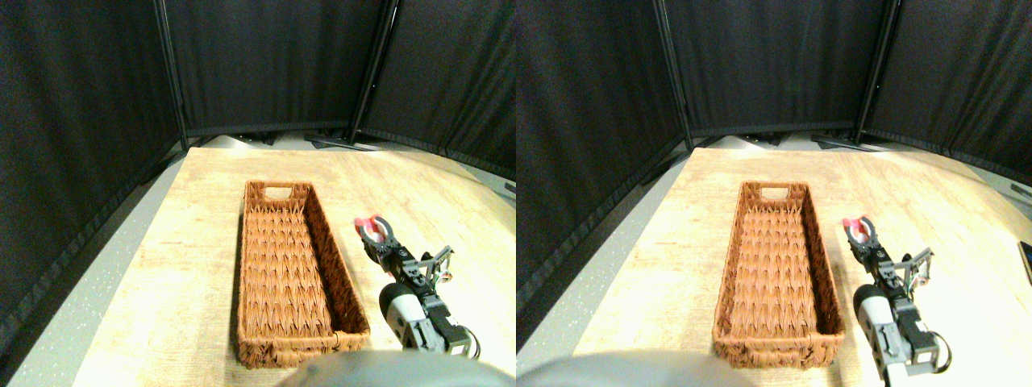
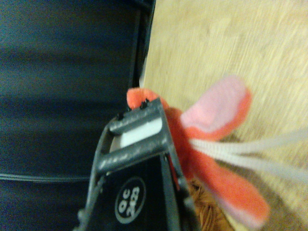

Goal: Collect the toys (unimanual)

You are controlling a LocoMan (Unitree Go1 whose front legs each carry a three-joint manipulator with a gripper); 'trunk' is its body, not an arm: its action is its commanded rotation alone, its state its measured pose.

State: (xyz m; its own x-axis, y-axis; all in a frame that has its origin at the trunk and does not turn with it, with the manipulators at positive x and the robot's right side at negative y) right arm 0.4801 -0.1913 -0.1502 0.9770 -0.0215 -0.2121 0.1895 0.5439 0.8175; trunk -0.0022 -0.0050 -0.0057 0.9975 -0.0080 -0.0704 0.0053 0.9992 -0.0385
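As it hangs over the bench (image 1: 161,266) just beside the wicker basket's (image 1: 347,310) right rim, the right tool (image 1: 374,231) grips a red plush toy (image 1: 371,221), white strings trailing; the basket is empty.

text: "QC" | labels: round sticker on the gripper | brands: none | numbers: none | signs: none

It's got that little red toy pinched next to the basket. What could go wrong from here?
The red toy sits at the very tip of the right gripper, with ears and strings hanging free in the wrist view, so it might slip out. It is also beside the woven basket, not over it; released here, it would likely land on the table.
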